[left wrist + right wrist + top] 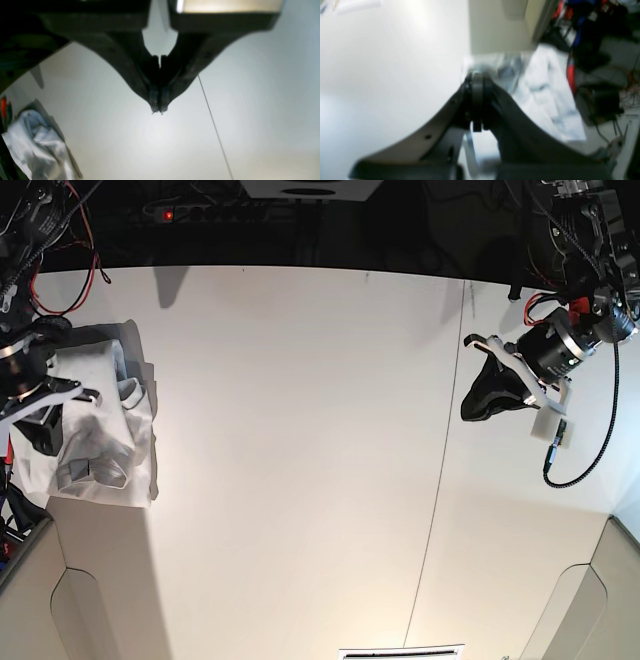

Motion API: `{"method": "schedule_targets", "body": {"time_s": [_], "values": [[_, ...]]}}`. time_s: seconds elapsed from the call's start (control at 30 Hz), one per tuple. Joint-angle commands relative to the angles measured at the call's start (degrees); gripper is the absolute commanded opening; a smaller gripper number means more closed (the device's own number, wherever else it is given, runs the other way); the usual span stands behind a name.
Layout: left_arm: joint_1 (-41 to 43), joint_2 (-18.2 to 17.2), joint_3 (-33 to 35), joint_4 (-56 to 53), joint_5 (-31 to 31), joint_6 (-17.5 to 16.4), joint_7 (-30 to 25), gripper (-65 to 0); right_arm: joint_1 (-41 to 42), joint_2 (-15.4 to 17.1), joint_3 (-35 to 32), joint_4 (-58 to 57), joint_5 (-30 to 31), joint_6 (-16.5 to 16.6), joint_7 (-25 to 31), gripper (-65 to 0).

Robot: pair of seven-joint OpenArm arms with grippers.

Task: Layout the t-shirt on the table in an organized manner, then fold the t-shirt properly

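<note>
The white t-shirt (100,430) lies crumpled at the left edge of the table (300,430), partly hanging over that edge. In the right wrist view it is a blurred white heap (545,95). My right gripper (477,75) is shut with its tips well above the shirt, and in the base view it (70,392) sits over the heap. Far to the right, my left gripper (158,110) is shut on nothing above the bare table; it shows in the base view (475,408) too. In the left wrist view the t-shirt (37,145) lies far off at lower left.
A thin dark seam (440,470) crosses the table right of centre, beside the left gripper (215,127). Cables and dark equipment (595,50) crowd the floor beyond the left edge. A power strip (230,213) lies past the dark far edge. Beige panels (590,600) stand at the near corners.
</note>
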Motion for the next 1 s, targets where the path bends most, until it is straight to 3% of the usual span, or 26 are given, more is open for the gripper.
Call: {"method": "schedule_targets", "body": {"time_s": [0.0,0.13,0.4,0.5,0.6,0.77,0.97], "values": [[0.92,-0.57,-1.42,2.25,-1.4,-0.69,-1.36,-65.0,-1.29,1.55,0.17,1.07,0.46,0.24,1.18,-65.0],[5.9,-0.61,-8.13,5.18,-2.19,-0.69,-1.36,-65.0,-7.69,4.85,0.17,1.11,2.1,1.49,-1.16,-65.0],[17.92,-3.52,-19.58,5.25,-15.69,-0.69,6.88,-65.0,-20.7,9.9,0.17,1.11,9.4,3.67,-5.97,-65.0],[23.15,-5.35,-20.06,5.16,-15.93,-0.69,8.11,-65.0,-25.88,12.7,0.17,1.11,12.52,3.91,-7.37,-65.0],[29.03,-7.08,-20.06,4.5,-15.91,-0.69,8.72,-65.0,-30.84,14.91,0.17,1.07,16.46,6.19,-9.2,-65.0],[36.48,-10.4,-19.85,-1.73,-16.02,-0.69,8.31,-65.0,-36.81,16.57,0.02,-1.01,20.06,8.28,-9.18,-65.0],[40.98,-14.23,-12.22,-16.85,-15.85,-0.69,-2.73,-65.0,-38.64,20.09,-5.46,-14.34,20.94,9.25,-6.64,-65.0]]}}
